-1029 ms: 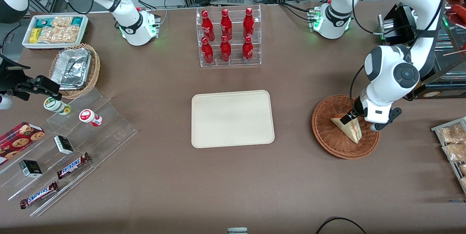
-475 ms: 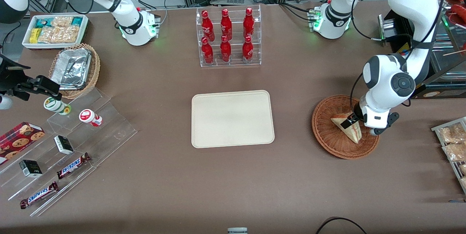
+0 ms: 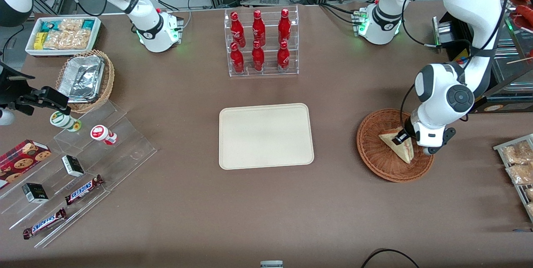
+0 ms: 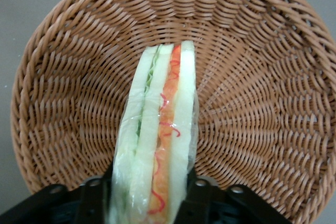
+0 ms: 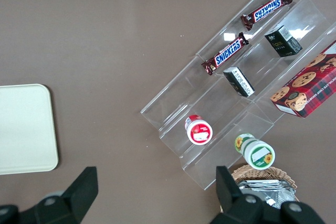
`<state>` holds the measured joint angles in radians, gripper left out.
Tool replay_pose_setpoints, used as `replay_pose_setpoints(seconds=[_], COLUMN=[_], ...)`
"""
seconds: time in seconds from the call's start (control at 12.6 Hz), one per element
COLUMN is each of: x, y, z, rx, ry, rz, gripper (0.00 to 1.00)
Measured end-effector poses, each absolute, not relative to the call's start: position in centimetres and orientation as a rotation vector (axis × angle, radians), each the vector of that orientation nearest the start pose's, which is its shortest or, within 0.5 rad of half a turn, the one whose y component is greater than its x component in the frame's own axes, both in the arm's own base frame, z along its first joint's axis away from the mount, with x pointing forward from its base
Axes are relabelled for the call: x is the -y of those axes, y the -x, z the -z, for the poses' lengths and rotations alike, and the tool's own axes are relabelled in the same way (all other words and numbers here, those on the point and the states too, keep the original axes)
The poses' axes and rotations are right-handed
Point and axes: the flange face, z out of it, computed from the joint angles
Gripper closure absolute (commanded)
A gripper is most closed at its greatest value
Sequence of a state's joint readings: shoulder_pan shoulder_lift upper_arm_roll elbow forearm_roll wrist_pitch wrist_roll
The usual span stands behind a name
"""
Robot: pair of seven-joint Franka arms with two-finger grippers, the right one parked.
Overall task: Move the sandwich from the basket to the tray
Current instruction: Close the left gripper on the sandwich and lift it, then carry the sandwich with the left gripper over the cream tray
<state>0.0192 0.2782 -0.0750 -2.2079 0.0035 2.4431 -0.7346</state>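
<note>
Since a second ago the left arm's gripper has sunk lower over the round reddish-brown wicker basket, its wrist drawn slightly toward the tray's side. Only the wrist view shows the grasp: black fingers pressed against both flat faces of the wrapped triangular sandwich, closed on it, its green and red-orange layers facing the camera. That sandwich lies in the basket. From the front, the forearm points steeply down. Nearby the flat beige rectangular tray sits apart.
</note>
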Motion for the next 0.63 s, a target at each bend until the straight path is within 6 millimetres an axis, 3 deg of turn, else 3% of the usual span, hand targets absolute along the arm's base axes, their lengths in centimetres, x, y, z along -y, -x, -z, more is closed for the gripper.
replay_pose_setpoints(seconds=[0.16, 0.4, 0.47, 0.63], x=[3.3, 4.2, 5.0, 9.1], y=[-54.7, -55.6, -55.9, -56.1], z=[-25.8, -30.0, -31.8, -33.9], rx=[1.032, 0.936, 0.87, 0.716], ry=[2.953, 2.971, 2.992, 3.046], rz=[-0.115, -0.155, -0.161, -0.153], gripper=[1.0, 1.0, 1.0, 1.0])
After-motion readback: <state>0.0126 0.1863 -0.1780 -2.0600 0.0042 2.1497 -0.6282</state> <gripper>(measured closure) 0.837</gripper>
